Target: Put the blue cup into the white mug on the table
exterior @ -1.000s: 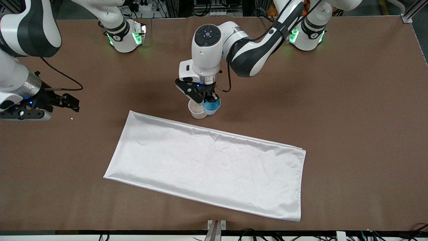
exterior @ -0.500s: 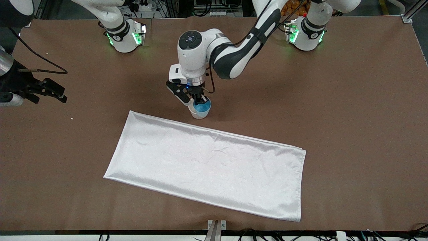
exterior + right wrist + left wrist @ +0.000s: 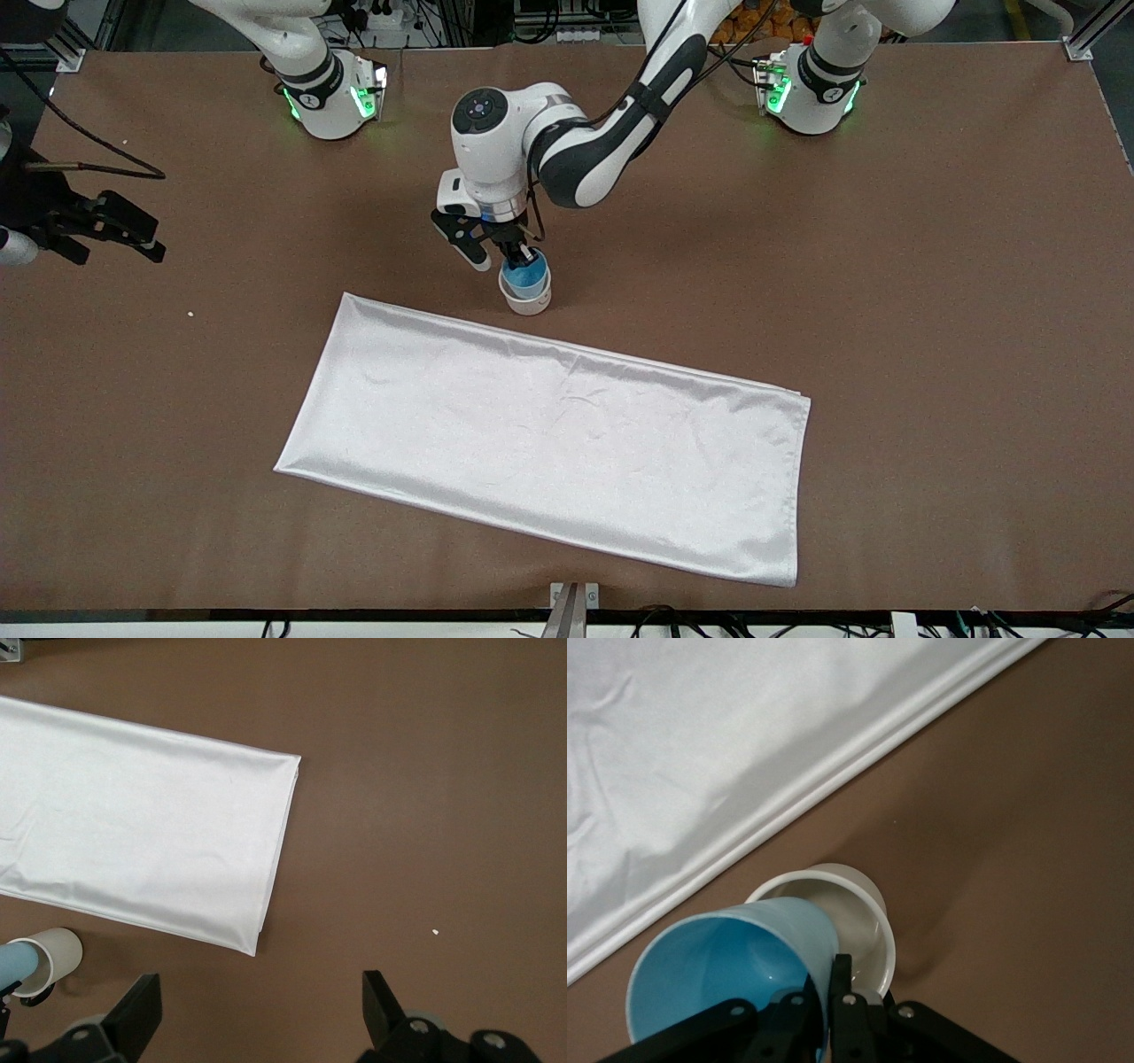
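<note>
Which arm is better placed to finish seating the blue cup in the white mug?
Left. The left gripper grips the blue cup by its rim, directly over the white mug, the cup's base apparently in the mouth. The right gripper waits open at the right arm's end of the table.

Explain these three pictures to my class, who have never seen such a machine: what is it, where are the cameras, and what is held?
Two white robot arms stand at a brown table. One picture looks down from across it; the others come from cameras on each wrist. On the table lie a shiny white rectangular cloth and a small white cylindrical mug. The left tool grips the rim of a small bright blue plastic cup, tilted and partly inside the mug. The right tool waits, open, over the right arm's end.
</note>
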